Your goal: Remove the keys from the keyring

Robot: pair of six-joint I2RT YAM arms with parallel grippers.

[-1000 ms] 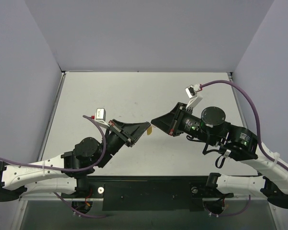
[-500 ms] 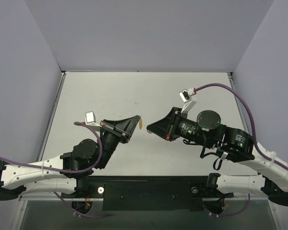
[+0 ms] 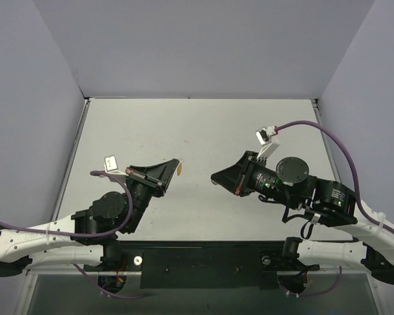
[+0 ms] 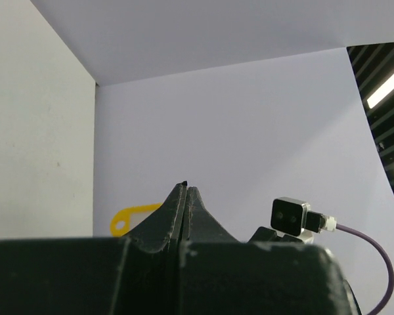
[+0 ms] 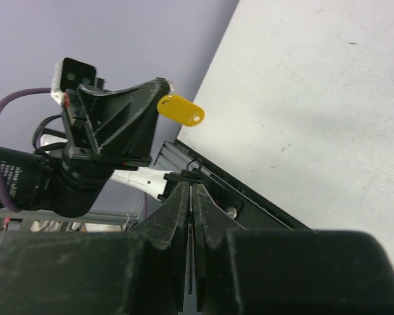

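The keyring (image 3: 180, 170) is a small yellow-orange oblong tag with a hole at one end. It hangs at the tip of my left gripper (image 3: 177, 161), which is shut on it above the table's left middle. In the left wrist view the keyring (image 4: 132, 216) peeks out from behind the closed left gripper (image 4: 186, 187). The right wrist view shows the keyring (image 5: 181, 109) dangling from the left gripper (image 5: 163, 84). My right gripper (image 3: 214, 177) is a short way to the right, apart from it. The right gripper (image 5: 192, 186) is shut on a thin grey strip seen edge-on, the key (image 5: 190, 243).
Both grippers hover over the grey table (image 3: 203, 125), with lilac walls on three sides. A black rail (image 3: 203, 262) with the arm bases runs along the near edge. A purple cable (image 3: 328, 141) loops off the right wrist camera (image 4: 290, 216).
The two gripper tips, nearly touching a second ago, have drawn apart. My left gripper has swung left and back with the yellow keyring, and the right has pulled slightly right.
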